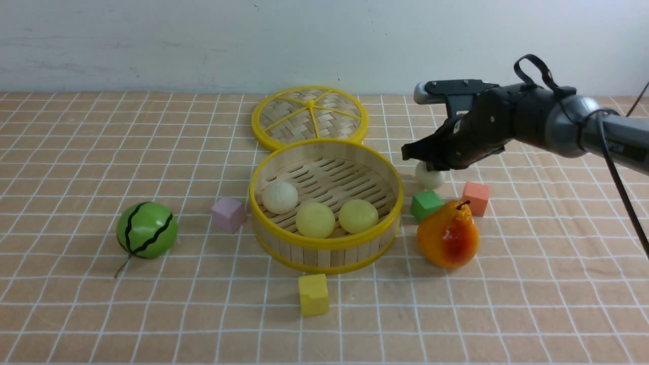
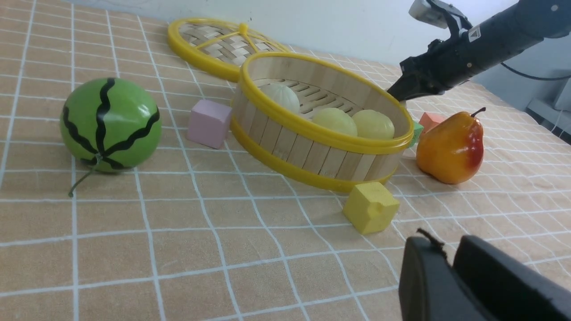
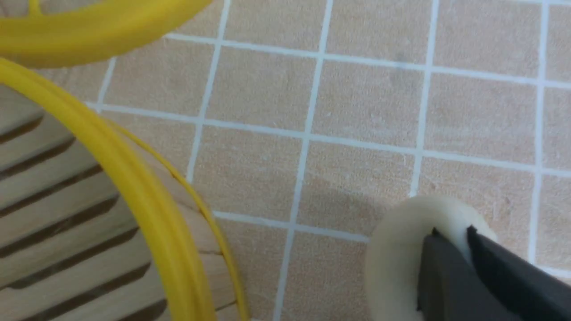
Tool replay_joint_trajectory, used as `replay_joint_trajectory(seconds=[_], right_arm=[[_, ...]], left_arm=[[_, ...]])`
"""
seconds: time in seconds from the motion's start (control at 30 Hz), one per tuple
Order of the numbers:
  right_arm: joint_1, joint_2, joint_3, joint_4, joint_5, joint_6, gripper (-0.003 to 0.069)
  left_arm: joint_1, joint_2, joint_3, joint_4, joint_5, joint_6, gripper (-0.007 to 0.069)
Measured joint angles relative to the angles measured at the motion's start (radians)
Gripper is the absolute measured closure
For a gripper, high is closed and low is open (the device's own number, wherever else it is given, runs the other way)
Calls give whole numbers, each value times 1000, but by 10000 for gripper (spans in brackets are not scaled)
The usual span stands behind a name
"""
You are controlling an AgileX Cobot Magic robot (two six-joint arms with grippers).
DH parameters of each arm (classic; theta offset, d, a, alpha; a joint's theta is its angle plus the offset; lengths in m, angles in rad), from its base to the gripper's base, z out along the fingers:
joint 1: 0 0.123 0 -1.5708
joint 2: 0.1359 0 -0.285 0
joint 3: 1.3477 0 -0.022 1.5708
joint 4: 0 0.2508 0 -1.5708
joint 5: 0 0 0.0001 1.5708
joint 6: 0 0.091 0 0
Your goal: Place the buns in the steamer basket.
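three buns are held in the basket: an off-white bun at its left side and two yellow buns side by side along the near wall. the fourth bun, also off-white, is found outside, on the surface just right of the basket and behind the green cube. the right claw is set on it from above. in the right wrist view its fingers are seen drawn nearly together, clenched on the top of that bun, with a sliver of bun showing between them. whether the bun is clear of the surface cannot be told. the left claw is shown only in the left wrist view, near the yellow cube, with its fingers almost closed and nothing between them. the lid is laid flat just behind the basket.
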Motion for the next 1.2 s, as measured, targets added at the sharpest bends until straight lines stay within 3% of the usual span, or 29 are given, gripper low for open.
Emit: replay_joint_trajectory(seconds=[0.2,0.3,0.47,0.7,0.83,0.9,0.93,0.97,1.07,1.2], right_arm=[[28,-135,0,28,41,-44,648],[87,-161,-1,57,42,-76,648],[205,-115,-1,67,-13,-125,648],[250,-20,-1,67,-105,-125,609],[249,17,-1,63,-153,-125,479],[249,9,-1,62,-155,-125,377],[249,7,-1,62,-154,-125,365],[249,-17,-1,62,-132,-125,266],[249,-116,-1,62,3,-125,128],[249,-263,-1,45,242,-106,81]], left_arm=[[0,0,0,0,0,0,525],[0,0,0,0,0,0,522],[0,0,0,0,0,0,518],[0,0,0,0,0,0,512],[0,0,0,0,0,0,508],[0,0,0,0,0,0,505],[0,0,0,0,0,0,505],[0,0,0,0,0,0,503],[0,0,0,0,0,0,500],[0,0,0,0,0,0,497]])
